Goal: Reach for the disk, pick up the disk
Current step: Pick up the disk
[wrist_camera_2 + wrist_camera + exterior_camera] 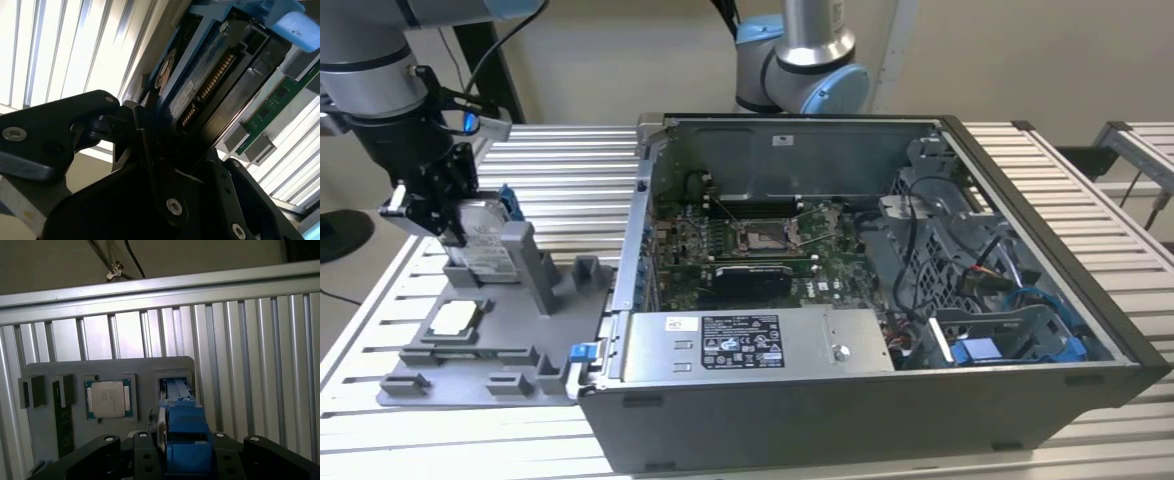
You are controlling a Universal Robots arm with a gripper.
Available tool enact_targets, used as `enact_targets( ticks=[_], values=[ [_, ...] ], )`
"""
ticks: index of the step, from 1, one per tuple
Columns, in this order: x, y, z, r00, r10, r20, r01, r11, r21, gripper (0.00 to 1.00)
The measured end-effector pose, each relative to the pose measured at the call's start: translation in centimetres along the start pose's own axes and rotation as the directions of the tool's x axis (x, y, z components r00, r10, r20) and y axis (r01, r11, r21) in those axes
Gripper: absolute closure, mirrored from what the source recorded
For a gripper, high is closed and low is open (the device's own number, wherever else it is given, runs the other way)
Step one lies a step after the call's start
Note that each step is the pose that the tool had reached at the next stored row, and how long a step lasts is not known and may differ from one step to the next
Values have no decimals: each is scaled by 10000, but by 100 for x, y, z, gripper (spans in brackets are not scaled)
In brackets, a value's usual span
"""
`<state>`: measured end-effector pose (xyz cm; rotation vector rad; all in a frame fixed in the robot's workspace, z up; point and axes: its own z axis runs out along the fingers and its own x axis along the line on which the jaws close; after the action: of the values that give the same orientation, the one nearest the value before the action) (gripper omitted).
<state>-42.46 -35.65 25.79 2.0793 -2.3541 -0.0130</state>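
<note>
In the exterior view the disk [490, 238], silver with a white label and blue bracket edges, stands on edge in a slot of the grey fixture [520, 300] at that view's left. My gripper [451, 222] comes down over its upper part, with the fingers pressed on both flat sides. The first wrist view looks down the disk's blue bracket [182, 427] between the black fingers [107, 452]. In the second wrist view the disk's underside [200, 75], with its connector pins, runs away from my gripper [170, 150], which is shut on it.
A silver processor chip [107, 399] and a green memory stick [62, 415] lie in pockets of the grey fixture. An open computer case [881, 300] stands close on the exterior view's right of the fixture. A second arm [801, 60] rises behind the case. The table is slatted metal [560, 170].
</note>
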Motion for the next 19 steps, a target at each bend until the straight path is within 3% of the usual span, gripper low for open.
enact_targets(
  ticks=[3, 19],
  values=[
    [-1, -1, -12, 10000, 1, 11, -1, 10000, 17, 100],
    [-2, 2, -318, 10000, 0, -5, 0, 10000, 2, 100]
  ],
)
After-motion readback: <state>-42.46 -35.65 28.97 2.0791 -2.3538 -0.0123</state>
